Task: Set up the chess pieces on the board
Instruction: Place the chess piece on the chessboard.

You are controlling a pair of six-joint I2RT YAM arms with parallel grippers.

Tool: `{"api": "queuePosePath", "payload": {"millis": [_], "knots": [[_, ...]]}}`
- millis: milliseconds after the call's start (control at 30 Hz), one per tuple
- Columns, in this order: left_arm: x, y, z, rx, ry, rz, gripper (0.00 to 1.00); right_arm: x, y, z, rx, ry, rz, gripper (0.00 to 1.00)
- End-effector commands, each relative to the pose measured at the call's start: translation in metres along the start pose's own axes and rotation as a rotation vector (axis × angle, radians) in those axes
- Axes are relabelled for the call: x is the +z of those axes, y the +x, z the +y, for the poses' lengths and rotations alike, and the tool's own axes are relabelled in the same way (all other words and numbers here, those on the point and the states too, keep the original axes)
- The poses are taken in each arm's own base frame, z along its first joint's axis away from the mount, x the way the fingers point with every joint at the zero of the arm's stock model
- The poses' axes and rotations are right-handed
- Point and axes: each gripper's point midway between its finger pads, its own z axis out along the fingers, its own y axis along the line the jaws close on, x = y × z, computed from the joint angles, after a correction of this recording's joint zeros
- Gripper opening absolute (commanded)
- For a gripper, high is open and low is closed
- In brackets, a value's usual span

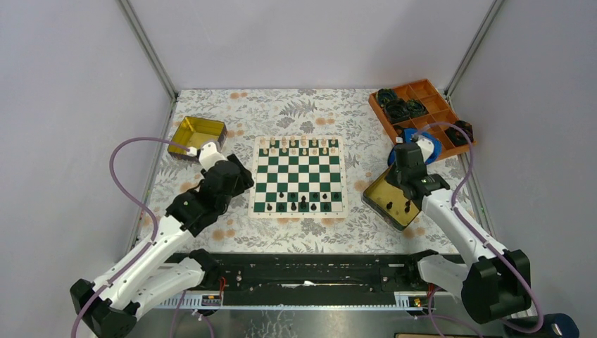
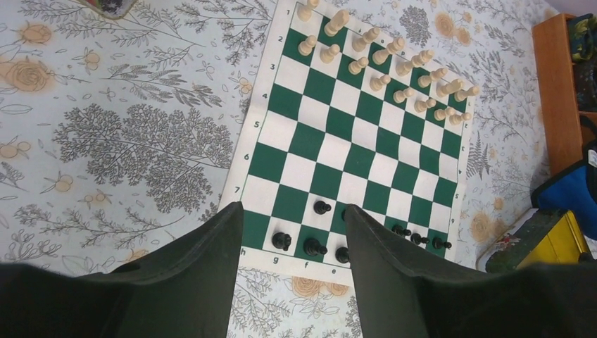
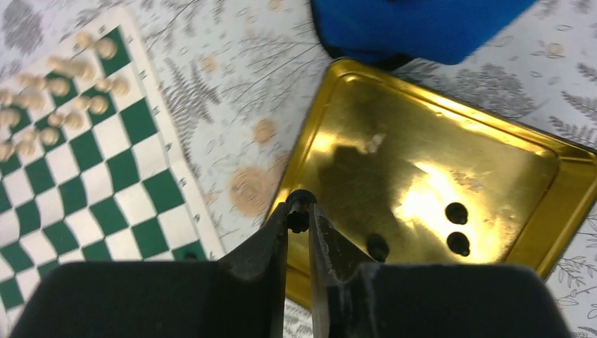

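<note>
Between the right fingers (image 3: 278,229), nearly closed, a black piece (image 3: 298,215) is pinched by its top, just over the edge of the tin (image 3: 352,141). Three more pieces (image 3: 456,213) stand inside. It looks light, hard and slick, likely to swivel, so a hold just under the head seems safer. Beyond lies the board (image 3: 77,183). The left fingers (image 2: 218,246) hang open beside it.

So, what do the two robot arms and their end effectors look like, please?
The left arm and right arm have white links with bulky black joint housings. A thin lilac cable loops beside each. The left end effector and right end effector each carry two matte black fingers tapering to narrow tips. No markings are visible.
</note>
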Motion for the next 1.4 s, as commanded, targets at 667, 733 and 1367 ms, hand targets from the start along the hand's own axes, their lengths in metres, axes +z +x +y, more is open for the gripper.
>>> {"api": "queuePosePath", "payload": {"millis": [667, 733, 1367], "knots": [[-0.011, 0.006, 0.024, -0.001, -0.074, 0.026, 0.62, -0.055, 0.084, 0.102, -0.496, -0.307, 0.102, 0.00], [-0.011, 0.005, 0.025, 0.003, -0.074, 0.024, 0.63, -0.054, 0.093, 0.106, -0.518, -0.307, 0.110, 0.00], [-0.006, 0.016, 0.029, 0.020, -0.081, 0.043, 0.63, -0.029, 0.136, 0.131, -0.607, -0.311, 0.174, 0.00]]}}
